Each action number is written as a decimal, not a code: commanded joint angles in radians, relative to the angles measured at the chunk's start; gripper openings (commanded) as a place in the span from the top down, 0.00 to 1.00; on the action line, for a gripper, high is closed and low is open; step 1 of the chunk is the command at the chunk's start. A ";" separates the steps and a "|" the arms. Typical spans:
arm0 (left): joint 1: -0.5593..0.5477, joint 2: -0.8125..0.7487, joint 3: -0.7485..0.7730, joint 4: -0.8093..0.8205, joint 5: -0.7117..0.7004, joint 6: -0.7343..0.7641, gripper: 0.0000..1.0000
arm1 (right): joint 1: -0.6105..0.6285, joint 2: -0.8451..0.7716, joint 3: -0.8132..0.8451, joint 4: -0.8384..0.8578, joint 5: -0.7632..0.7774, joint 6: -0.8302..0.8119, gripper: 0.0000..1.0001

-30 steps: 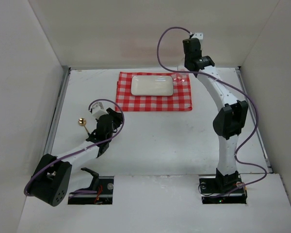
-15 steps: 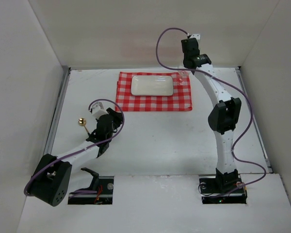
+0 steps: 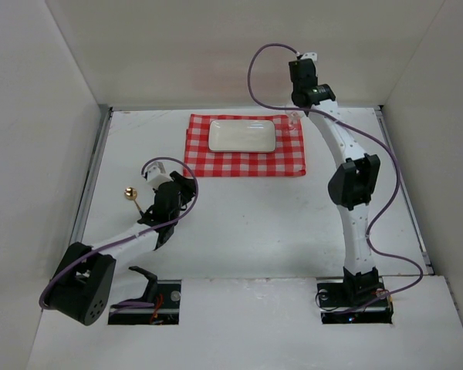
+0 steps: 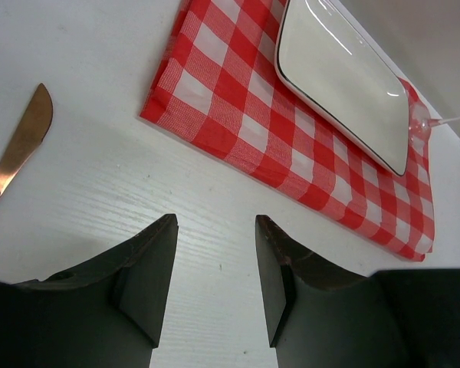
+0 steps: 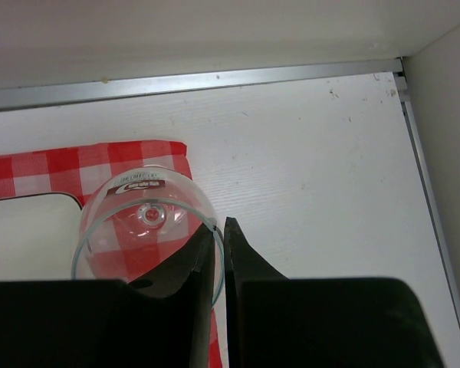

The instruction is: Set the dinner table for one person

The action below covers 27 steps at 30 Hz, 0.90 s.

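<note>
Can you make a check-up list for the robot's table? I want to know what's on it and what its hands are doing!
Surface: white dinner table, with metal rails along its edges.
Job's things: red-and-white checked cloth at the far side, with a white plate lying on it. A glass is at the cloth's far right corner. A copper-coloured knife lies on the table, left of the left hand.
Clutter: nothing seen.
Hands: left hand is open and empty, low over the table. Right hand is shut on the glass's rim.
Cables: purple cables loop off both arms, away from the cloth and plate.
Surroundings: plain white walls on three sides.
</note>
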 commanded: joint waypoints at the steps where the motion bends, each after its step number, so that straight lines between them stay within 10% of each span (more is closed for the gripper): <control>1: 0.006 0.005 0.001 0.049 0.008 -0.009 0.57 | -0.014 0.016 0.067 0.030 0.025 -0.012 0.87; 18: 0.011 0.011 0.001 0.054 0.008 -0.009 0.57 | -0.034 0.010 0.096 0.068 -0.044 0.041 0.48; 27: 0.011 0.011 0.001 0.054 0.008 -0.009 0.57 | -0.040 -0.030 0.094 0.068 -0.078 0.069 0.45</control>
